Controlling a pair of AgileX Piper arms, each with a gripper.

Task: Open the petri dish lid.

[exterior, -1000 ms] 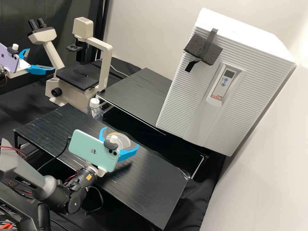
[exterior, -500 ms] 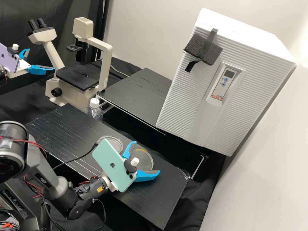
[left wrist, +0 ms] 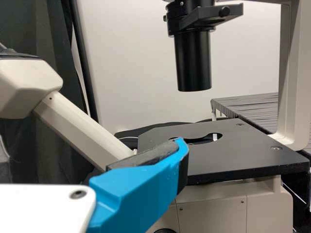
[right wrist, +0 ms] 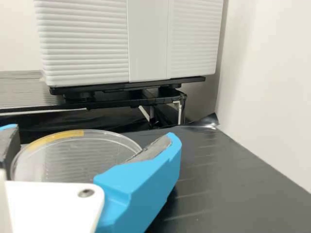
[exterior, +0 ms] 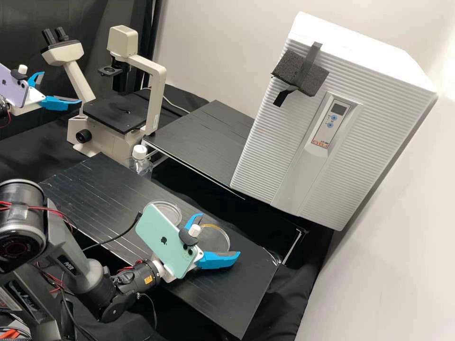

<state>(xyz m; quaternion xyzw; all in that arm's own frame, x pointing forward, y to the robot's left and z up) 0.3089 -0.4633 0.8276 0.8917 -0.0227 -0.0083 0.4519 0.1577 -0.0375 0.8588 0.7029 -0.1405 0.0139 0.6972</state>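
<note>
Right gripper point(exterior: 220, 234) is over the near black tabletop point(exterior: 237, 293), toward its right-hand end; I have its blue fingers set wide, with the yellow-marked petri dish part point(right wrist: 82, 155) between and past them. Can't tell if either one touches the rim. That part is clear and round, close to the tabletop's far long edge. The other clear petri dish part point(exterior: 170, 213) lies farther left along the same edge, partly hidden by the mint phone point(exterior: 163, 239) on my right arm. Two parts, apart; which one is the lid I can't tell.

Left gripper point(exterior: 61, 87) is up by the beige microscope point(exterior: 154, 104), wide, nothing between its fingers, lilac phone point(exterior: 13, 85) on that arm.

Tabletop: black, pale streaks across it, shiny creased covering at the far right corner. Capped bottle point(exterior: 140, 166) just past the far long edge, near the microscope. Beyond that, a second black table point(exterior: 204, 137) with the ribbed white incubator point(exterior: 275, 151) at it, dark foam block point(exterior: 286, 66) taped on the front. Pale walls point(exterior: 227, 42), dark curtain point(exterior: 28, 23) behind the microscope.
</note>
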